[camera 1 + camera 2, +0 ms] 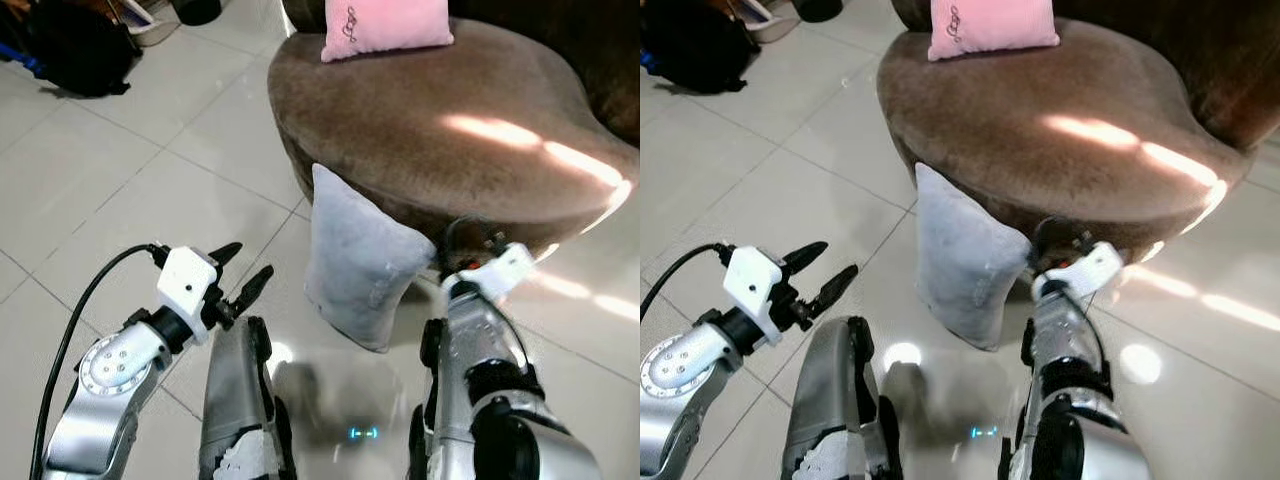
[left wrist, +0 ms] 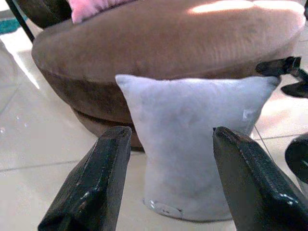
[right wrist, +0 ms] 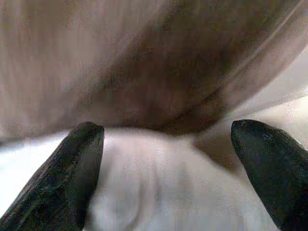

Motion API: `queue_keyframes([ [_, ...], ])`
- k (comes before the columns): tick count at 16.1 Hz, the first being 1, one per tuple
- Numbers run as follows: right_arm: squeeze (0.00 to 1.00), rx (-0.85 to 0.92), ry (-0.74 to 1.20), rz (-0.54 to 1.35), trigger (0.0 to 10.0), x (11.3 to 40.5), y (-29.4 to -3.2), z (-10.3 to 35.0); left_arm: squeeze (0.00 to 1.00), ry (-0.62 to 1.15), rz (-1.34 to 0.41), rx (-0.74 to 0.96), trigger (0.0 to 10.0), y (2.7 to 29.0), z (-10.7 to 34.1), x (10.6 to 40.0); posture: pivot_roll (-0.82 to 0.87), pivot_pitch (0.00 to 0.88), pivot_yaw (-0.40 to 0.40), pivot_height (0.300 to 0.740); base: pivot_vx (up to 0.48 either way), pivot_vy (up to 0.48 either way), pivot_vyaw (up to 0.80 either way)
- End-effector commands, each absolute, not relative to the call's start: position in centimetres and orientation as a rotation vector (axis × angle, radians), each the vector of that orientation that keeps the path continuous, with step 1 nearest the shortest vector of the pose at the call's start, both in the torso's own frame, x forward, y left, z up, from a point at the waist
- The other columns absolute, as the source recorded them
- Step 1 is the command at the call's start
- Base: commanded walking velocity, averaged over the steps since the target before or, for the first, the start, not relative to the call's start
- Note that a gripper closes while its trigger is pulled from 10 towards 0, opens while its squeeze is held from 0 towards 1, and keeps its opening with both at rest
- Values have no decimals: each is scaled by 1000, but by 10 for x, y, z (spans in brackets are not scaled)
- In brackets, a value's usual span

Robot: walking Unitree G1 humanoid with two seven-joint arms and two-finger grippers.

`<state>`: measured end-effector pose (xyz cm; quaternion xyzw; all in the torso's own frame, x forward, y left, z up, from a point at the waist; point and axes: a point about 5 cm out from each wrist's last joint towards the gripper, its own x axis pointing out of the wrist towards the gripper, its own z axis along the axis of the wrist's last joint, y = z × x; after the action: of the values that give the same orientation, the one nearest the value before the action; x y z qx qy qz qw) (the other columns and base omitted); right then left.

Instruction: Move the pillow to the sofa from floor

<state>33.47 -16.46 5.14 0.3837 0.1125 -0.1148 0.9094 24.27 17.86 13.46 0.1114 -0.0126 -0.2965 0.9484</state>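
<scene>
Pillow (image 1: 358, 268) pale grey, plush, upright, leaning against sofa (image 1: 440, 140)

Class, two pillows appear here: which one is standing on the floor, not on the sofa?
The pale grey fabric pillow, upright on the white tiled floor against the brown round sofa. The pink pillow lies on the seat.

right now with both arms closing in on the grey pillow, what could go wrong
The grey pillow stands on edge, leaning on the brown sofa, so a nudge from the open left gripper could tip it flat onto the tiles. The right gripper, open at the pillow's top corner, may catch only loose fabric and slip. A lift could also snag under the sofa's overhanging edge.
</scene>
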Motion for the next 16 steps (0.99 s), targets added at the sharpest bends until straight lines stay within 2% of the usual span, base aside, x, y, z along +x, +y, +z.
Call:
queue_keyframes([
  [1,1000,785,303,-193,10000,328,-153,39,0,-5,-629,233,10000,178,133,240,136,300,116,495,0,0,0],
  [3,1000,850,308,-118,10000,328,-143,38,0,0,-641,223,10000,177,134,240,134,298,121,495,0,0,0],
  [4,965,874,307,-15,10000,329,-133,40,0,5,-647,219,10000,176,134,240,134,297,124,495,0,0,0],
  [5,839,871,307,16,10000,329,-130,41,0,7,-648,218,10000,176,134,240,134,294,126,495,0,0,0],
  [6,243,869,305,44,10000,328,-126,42,0,8,-648,219,10000,176,134,240,135,292,126,495,0,0,0],
  [7,0,868,304,76,10000,328,-121,42,0,9,-646,220,10000,176,134,241,138,292,127,495,0,0,0],
  [11,0,872,301,102,10000,327,-115,43,0,16,-626,229,10000,179,133,242,139,290,127,495,0,0,0],
  [16,0,840,223,11,10000,334,-132,52,0,14,-603,242,10000,181,133,245,136,288,124,495,0,0,0],
])
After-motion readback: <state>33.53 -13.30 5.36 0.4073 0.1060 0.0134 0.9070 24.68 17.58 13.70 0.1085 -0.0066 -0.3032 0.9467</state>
